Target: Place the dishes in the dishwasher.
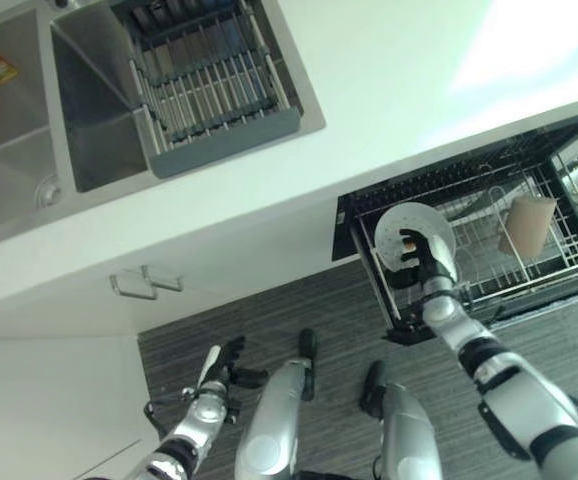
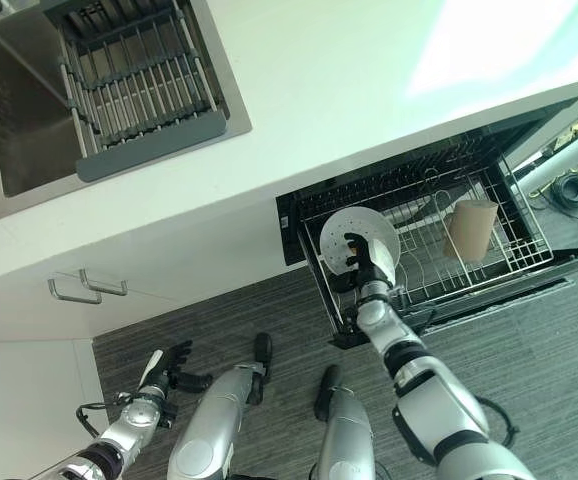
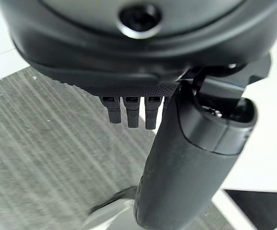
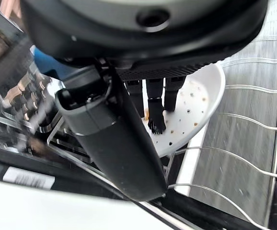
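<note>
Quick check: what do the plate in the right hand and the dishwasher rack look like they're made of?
Plate in the right hand: white, speckled, glossy, probably ceramic, though melamine is possible. Dishwasher rack: thin pale wires in a grid, likely coated metal.

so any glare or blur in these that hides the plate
Left eye view: bright glare on the counter only; the plate in the right hand reads clearly. Right wrist view: the thumb is blurred up close, plate speckles visible. Left wrist view: left hand over streaky floor.

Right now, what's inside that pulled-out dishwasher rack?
The dishwasher rack holds a beige cup. The right hand holds a speckled white plate by its rim. The plate hides the wires behind it.
</note>
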Robot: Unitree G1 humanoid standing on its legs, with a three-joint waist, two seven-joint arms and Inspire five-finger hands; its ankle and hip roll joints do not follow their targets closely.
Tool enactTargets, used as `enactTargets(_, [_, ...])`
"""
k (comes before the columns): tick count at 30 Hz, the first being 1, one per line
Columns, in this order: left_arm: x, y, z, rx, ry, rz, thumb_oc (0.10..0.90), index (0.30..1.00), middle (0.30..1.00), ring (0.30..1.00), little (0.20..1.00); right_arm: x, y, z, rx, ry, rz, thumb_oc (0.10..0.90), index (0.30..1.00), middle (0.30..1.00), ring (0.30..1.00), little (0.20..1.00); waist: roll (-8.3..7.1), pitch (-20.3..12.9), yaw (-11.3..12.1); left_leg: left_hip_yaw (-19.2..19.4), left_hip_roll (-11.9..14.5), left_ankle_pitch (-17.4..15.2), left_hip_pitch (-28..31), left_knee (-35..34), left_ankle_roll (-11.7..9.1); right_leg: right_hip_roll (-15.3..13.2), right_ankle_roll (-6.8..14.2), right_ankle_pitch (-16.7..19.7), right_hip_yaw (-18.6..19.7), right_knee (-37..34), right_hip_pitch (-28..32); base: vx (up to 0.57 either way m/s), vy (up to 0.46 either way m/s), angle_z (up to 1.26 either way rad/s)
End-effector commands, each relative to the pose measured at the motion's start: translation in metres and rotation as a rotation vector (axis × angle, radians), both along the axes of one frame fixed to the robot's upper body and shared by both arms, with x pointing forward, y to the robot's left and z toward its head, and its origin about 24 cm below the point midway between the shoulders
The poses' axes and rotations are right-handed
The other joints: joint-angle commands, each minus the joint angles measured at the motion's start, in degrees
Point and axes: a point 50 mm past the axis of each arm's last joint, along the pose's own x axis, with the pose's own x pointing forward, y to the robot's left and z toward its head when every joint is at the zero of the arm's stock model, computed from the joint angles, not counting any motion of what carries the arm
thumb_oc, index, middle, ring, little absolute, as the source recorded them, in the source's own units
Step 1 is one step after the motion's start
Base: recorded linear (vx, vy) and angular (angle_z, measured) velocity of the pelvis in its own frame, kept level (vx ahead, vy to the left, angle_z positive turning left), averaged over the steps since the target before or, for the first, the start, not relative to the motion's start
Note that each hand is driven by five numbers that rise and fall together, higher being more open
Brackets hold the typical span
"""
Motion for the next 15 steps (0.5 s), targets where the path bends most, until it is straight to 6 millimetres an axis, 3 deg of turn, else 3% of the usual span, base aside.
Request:
enactTargets(1, [0.003,0.003,0.006,0.007,-0.021,-0.018,0.800,0.900,0.900,0.900,0.900,-0.017,0.043,-0.035,0.214,0.244,0.203,0.800,0.900,0.900,0.900,0.900,0.39,-0.6,2.9,-5.2,-0.3,-3.2,2.1,0.6,-1.3,0.0,0.1,3.3,-0.3,-0.3,0.2,0.03,-0.066,0.12])
enactTargets(7, [0.002,0.002,0.003,0.010,-0.008,-0.003,0.800,0.900,0.900,0.900,0.900,-0.021,0.041,-0.043,0.445,0.293,0.127,0.800,0.900,0.900,0.900,0.900,0.42,-0.6,2.9,-5.5,-0.5,-3.0,2.7,0.2,-1.1,0.3,-0.1,3.5,-0.2,-0.6,0.8,0.01,-0.018,0.01])
enactTargets(15, [-0.005,0.001,-0.003,-0.018,0.009,0.044,0.800,0.900,0.900,0.900,0.900,-0.006,0.020,-0.013,0.584,0.025,-0.181,0.800,0.900,0.900,0.900,0.900,0.49,-0.6,0.9,-4.4,0.1,-2.4,2.1,1.0,-0.5,1.1,-1.2,4.4,1.2,-0.1,-0.4,0.01,0.025,-0.02])
